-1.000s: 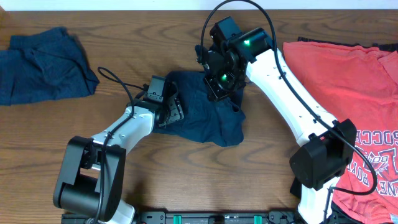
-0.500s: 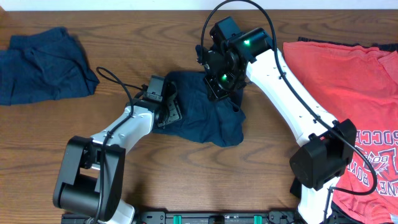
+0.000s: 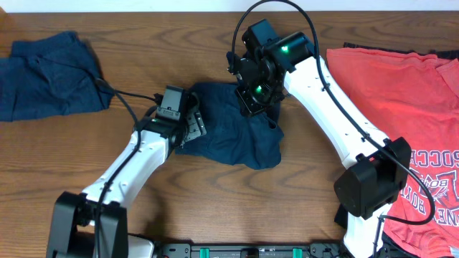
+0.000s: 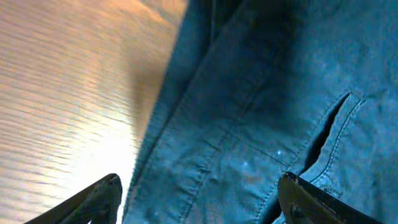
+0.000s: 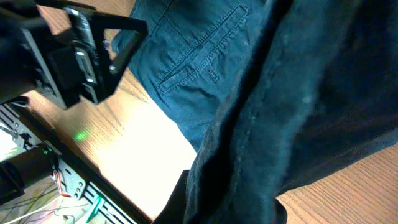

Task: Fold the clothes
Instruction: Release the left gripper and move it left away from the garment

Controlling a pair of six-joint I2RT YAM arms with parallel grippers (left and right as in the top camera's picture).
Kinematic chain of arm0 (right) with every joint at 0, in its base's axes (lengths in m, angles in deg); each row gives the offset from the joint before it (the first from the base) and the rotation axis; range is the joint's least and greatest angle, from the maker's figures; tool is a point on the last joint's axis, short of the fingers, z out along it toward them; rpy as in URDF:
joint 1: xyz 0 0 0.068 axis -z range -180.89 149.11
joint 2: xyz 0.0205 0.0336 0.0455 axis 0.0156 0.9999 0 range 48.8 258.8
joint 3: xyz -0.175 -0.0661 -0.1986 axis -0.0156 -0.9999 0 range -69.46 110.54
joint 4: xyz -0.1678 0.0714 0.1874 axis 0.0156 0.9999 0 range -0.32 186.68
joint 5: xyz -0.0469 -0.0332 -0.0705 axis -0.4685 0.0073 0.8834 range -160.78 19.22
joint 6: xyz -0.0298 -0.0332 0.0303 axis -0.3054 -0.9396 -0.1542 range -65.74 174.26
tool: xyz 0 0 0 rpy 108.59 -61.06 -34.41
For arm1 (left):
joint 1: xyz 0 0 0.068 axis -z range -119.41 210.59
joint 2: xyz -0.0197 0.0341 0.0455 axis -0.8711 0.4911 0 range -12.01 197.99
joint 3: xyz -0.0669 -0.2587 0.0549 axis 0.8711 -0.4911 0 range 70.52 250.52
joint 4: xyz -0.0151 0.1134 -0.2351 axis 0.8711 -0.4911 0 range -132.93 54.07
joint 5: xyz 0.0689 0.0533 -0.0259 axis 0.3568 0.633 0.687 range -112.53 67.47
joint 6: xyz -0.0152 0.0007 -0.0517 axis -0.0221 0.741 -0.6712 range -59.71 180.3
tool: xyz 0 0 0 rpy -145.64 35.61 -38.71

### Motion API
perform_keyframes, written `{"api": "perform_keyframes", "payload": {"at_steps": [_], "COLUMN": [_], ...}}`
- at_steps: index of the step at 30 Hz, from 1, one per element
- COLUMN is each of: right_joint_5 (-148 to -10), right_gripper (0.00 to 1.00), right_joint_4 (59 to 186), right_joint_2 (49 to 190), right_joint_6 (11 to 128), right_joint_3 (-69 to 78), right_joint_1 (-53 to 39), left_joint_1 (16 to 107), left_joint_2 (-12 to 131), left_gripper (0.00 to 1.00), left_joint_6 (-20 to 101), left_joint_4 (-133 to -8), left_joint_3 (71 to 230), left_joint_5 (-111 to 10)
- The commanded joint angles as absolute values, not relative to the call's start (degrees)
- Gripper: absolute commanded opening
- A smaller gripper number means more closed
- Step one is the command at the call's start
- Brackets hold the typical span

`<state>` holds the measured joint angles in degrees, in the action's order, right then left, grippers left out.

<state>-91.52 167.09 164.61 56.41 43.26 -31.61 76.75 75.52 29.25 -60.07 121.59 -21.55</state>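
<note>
A dark navy garment [image 3: 233, 140], one of the clothes, lies crumpled at the table's middle. My right gripper [image 3: 255, 100] is shut on its far edge; in the right wrist view the navy cloth [image 5: 292, 106] drapes over and hides the gripper [image 5: 230, 199]. My left gripper [image 3: 189, 127] stands open above the garment's left edge. In the left wrist view its fingertips [image 4: 106, 190] straddle a stitched hem of the navy cloth [image 4: 249, 124], which lies flat below them. A coral-red T-shirt [image 3: 401, 93] with printed lettering is spread at the right.
Another navy garment [image 3: 50, 75] lies bunched at the far left of the wooden table [image 3: 215, 208]. A dark rail [image 3: 237, 251] runs along the near edge. The left gripper's body [image 5: 81, 50] shows close by in the right wrist view.
My left gripper has risen a little off the navy garment's edge, and its arm has stretched out. The right arm and its hold have not moved.
</note>
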Motion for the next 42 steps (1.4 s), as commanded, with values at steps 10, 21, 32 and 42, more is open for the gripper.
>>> {"api": "perform_keyframes", "payload": {"at_steps": [10, 21, 32, 42], "right_joint_5": [-91.56, -91.54, -88.13, -88.13], "right_gripper": [0.01, 0.01, 0.01, 0.01], "right_joint_4": [166.78, 165.38, 163.72, 162.08], "right_joint_2": [165.24, 169.74, 170.81, 174.4], "right_joint_6": [55.67, 55.38, 54.18, 54.03], "right_joint_3": [44.16, 44.16, 44.16, 44.16], "right_joint_1": [-32.03, -34.37, -41.49, -43.57], "left_joint_1": [72.36, 62.09, 59.09, 59.09], "left_joint_2": [74.08, 67.19, 65.84, 65.82], "left_gripper": [0.84, 0.92, 0.93, 0.93], "left_joint_6": [31.0, 33.71, 33.64, 33.68], "left_joint_4": [-60.7, -61.93, -64.13, -64.22], "left_joint_3": [123.52, 125.72, 125.72, 125.72], "left_joint_5": [-11.78, -9.14, -9.16, -9.16]}}
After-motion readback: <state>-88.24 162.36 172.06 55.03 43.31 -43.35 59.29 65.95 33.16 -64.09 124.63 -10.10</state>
